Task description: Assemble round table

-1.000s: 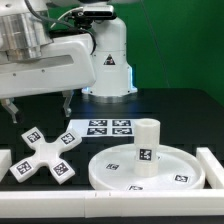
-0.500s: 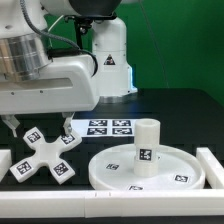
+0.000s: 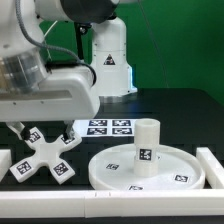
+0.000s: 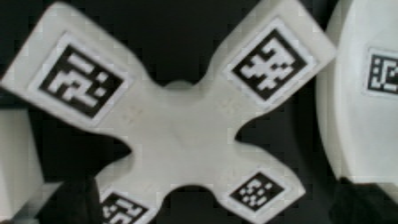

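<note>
Black surface holds your white rimmed tagged disc, short white cylinder leg upright on it. Your spread claw has sunk closer over the white cross-shaped piece.

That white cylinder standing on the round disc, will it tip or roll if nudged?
The cylinder stands upright, short and thick, so probably steady against light nudges. Once toppled, its round wall would likely roll, though the disc's raised rim might stop it.
</note>
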Action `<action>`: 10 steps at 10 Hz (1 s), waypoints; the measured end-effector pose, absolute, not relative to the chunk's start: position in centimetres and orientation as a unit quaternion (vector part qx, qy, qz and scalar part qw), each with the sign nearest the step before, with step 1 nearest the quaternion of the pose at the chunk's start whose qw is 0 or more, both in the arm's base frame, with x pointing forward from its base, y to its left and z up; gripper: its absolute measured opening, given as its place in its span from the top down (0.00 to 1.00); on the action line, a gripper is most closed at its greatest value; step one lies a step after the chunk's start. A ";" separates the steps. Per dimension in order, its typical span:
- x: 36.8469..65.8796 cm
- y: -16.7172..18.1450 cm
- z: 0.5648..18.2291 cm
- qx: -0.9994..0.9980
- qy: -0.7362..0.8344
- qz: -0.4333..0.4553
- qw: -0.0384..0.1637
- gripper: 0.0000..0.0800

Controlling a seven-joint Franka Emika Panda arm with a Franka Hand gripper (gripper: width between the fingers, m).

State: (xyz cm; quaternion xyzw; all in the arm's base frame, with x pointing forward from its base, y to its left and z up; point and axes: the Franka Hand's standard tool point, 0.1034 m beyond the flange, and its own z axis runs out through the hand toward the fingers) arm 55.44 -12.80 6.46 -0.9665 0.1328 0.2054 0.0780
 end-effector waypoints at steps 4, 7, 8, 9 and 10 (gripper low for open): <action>55.9 -13.3 6.1 -0.968 0.134 0.201 0.074 0.19; 56.5 -14.2 5.3 -0.969 0.044 0.232 0.066 0.19; 56.6 -14.3 5.0 -0.970 0.035 0.231 0.067 0.19; 56.6 -14.3 5.1 -0.970 0.039 0.230 0.066 0.19; 56.6 -14.3 5.1 -0.970 0.039 0.230 0.066 0.19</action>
